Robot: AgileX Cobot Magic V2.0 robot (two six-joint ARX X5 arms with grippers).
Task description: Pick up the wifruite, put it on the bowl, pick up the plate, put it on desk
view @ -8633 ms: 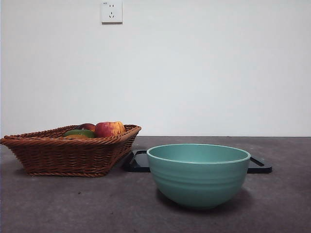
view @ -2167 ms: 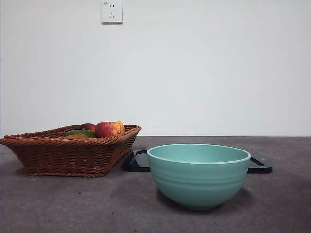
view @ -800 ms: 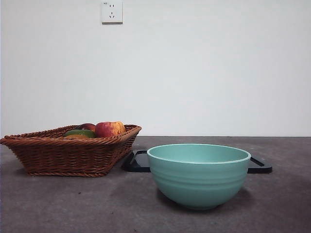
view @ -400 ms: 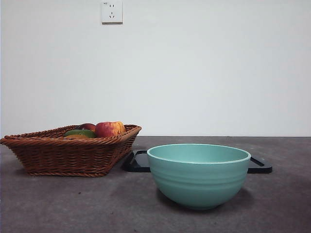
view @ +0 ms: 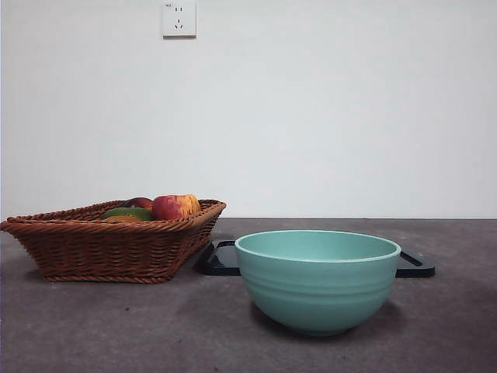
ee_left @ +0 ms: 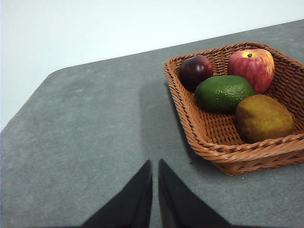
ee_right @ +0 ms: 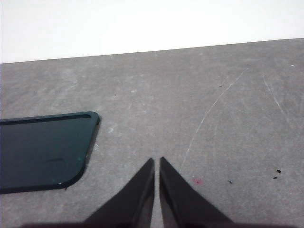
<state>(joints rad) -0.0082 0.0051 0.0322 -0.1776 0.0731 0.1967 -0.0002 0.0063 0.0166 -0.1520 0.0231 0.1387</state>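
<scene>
The wifruite (ee_left: 263,118), a brownish oval fruit, lies in the wicker basket (ee_left: 223,156) nearest its front rim. My left gripper (ee_left: 155,164) hovers shut over bare desk (ee_left: 85,142), beside the basket and apart from it. The teal-green bowl (view: 317,284) stands empty-looking on the desk at the front right. Behind it lies the plate (view: 220,260), flat, dark and rectangular. One end of that plate (ee_right: 42,149) shows in the right wrist view, off to the side of my right gripper (ee_right: 157,161), which is shut above the desk. Neither arm shows in the front view.
The basket (view: 101,249) stands at the left and also holds a red apple (ee_left: 251,66), a green avocado (ee_left: 223,92) and a dark plum (ee_left: 194,70). A white wall with a socket (view: 178,19) closes off the back of the desk.
</scene>
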